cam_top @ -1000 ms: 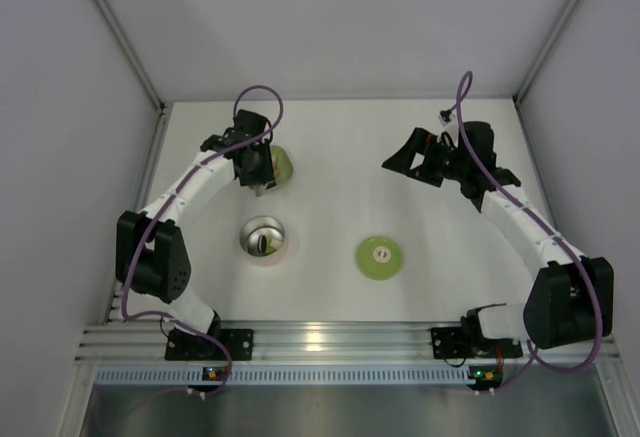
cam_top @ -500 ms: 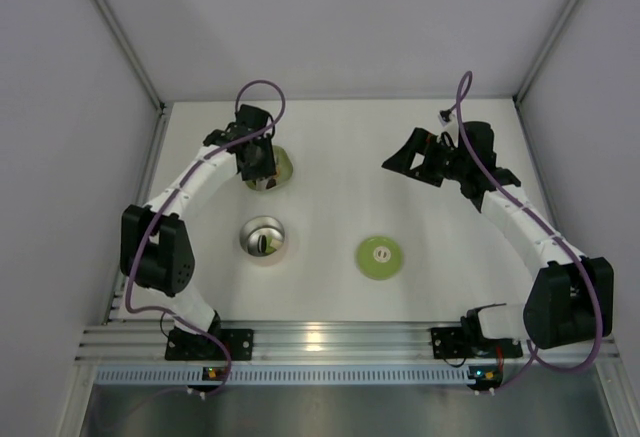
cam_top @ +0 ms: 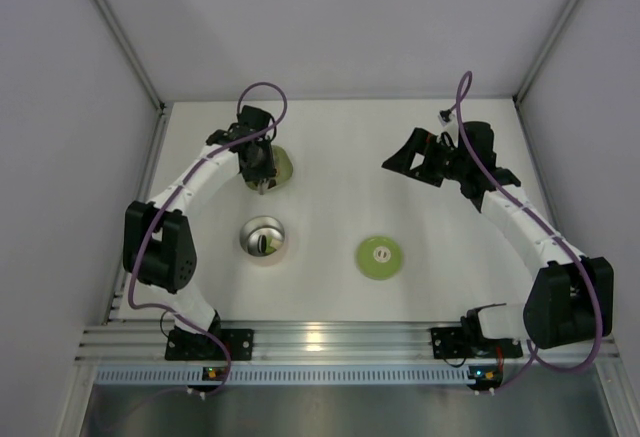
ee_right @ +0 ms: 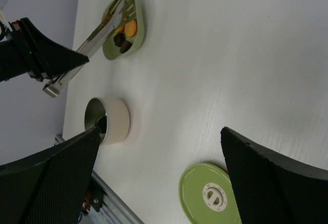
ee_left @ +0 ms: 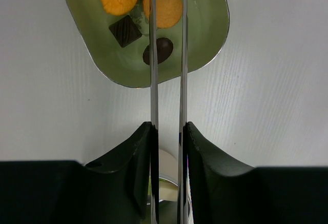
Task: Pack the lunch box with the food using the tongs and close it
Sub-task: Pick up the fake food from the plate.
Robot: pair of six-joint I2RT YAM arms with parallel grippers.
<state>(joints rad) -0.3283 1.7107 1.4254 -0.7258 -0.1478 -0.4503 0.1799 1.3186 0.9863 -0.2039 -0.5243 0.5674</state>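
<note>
Tips of the tongs [ee_right: 97, 32] point down into the pale green dish [ee_left: 205, 34] at the far left of the table. Their long axis slopes up from there to the hinge end, which hangs in the air on the side of the lunch box [ee_right: 119, 126]. In the left wrist view the 2 thin silvery arms run parallel, close together but with a narrow gap, straight out from between the fingers and over the food. A dark oval piece [ee_left: 163, 51] lies under that gap and an orange round piece [ee_left: 166, 6] further along; the tips run off the picture's top edge, so I cannot tell whether they hold anything.

The left gripper [ee_left: 168, 131] pinches the tongs from both sides. Its arm is bent sharply at the elbow near the left edge, forearm reaching away to the dish, wrist above it.

The right gripper [cam_top: 402, 153] hangs raised at the far right, fingers spread wide on nothing, facing the table's middle.

The lunch box stands uncovered, near the dish, a dark piece inside. Its green lid [cam_top: 379, 257] lies flat, well apart to the right.
</note>
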